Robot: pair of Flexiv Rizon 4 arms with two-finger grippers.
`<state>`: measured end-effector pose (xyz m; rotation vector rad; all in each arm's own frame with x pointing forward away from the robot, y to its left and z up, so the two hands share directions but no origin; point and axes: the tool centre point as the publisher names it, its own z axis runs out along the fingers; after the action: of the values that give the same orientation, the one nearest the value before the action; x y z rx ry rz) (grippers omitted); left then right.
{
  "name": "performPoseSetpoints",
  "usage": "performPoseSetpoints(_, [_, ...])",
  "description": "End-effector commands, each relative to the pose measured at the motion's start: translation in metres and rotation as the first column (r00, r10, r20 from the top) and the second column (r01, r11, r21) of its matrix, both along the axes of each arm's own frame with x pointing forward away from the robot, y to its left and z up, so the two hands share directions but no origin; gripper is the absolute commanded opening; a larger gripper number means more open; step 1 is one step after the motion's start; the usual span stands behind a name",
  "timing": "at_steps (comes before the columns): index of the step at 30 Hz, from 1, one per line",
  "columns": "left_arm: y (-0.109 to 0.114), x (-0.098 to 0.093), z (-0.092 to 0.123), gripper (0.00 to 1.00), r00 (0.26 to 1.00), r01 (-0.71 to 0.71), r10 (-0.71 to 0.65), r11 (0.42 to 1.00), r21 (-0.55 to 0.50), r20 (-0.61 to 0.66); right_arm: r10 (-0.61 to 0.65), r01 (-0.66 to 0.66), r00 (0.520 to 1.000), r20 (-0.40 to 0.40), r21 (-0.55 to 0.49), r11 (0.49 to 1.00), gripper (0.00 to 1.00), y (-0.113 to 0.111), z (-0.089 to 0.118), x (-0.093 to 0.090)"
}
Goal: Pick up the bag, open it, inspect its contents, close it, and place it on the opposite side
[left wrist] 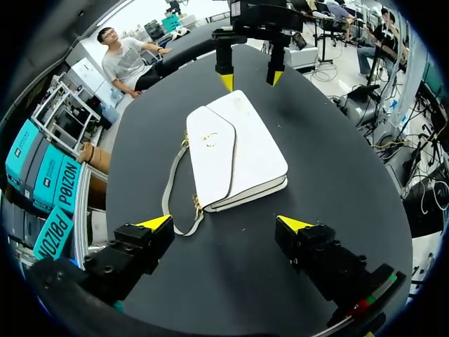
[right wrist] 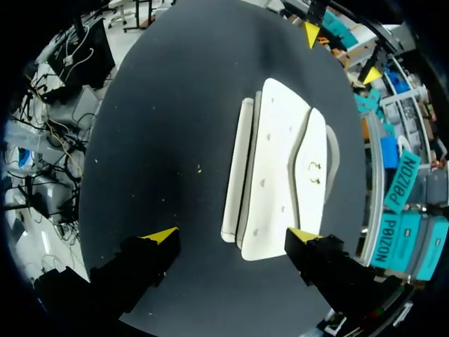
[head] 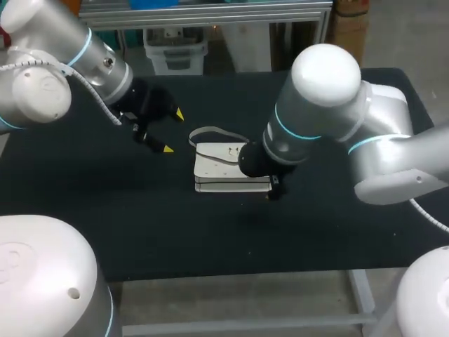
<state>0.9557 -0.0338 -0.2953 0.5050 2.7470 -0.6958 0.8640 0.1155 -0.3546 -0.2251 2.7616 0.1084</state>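
Black table (head: 337, 232) | white bag (head: 221, 165) lies flat mid-table, flap closed, strap (left wrist: 168, 203) looped at its left | left gripper (head: 173, 131) spread, hovering left of bag | right gripper (right wrist: 231, 235) spread over bag's right part, gripping nothing | risk: pinching only the flap could drag the bag, and the loose strap may snag a finger

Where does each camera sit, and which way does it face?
Head view: above and behind the robot, looking down on the table and white bag; the left arm and right arm come in from the sides.
Left wrist view: on the left wrist, looking along the open left gripper at the bag.
Right wrist view: on the right wrist, looking past the open right gripper onto the bag.
Shared: all see the bag; each wrist view shows the other arm's gripper beyond it.
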Motion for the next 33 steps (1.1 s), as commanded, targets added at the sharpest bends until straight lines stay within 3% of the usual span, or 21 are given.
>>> performPoseSetpoints(1, [-0.005, 0.000, 0.000, 1.00, 1.000, 0.026, -0.026, 0.999, 0.020, 0.016, -0.005, 0.007, 0.995, 0.099, -0.019, 1.000, 1.00, 0.005, -0.008, 0.001])
performPoseSetpoints(7, [-0.008, -0.004, -0.003, 1.00, 0.996, 0.085, -0.086, 0.996, 0.032, 0.032, -0.014, 0.018, 0.990, 0.143, -0.027, 0.999, 1.00, -0.001, -0.013, 0.010])
performPoseSetpoints(24, [-0.016, -0.003, -0.011, 1.00, 0.991, 0.127, -0.129, 0.989, 0.079, 0.027, -0.031, 0.034, 0.978, 0.208, -0.012, 0.999, 0.50, 0.002, -0.020, 0.039])
performPoseSetpoints(33, [-0.017, -0.002, -0.014, 1.00, 0.989, 0.146, -0.148, 0.985, 0.096, 0.021, -0.019, 0.021, 0.977, 0.214, -0.005, 1.000, 0.47, 0.009, -0.027, 0.047])
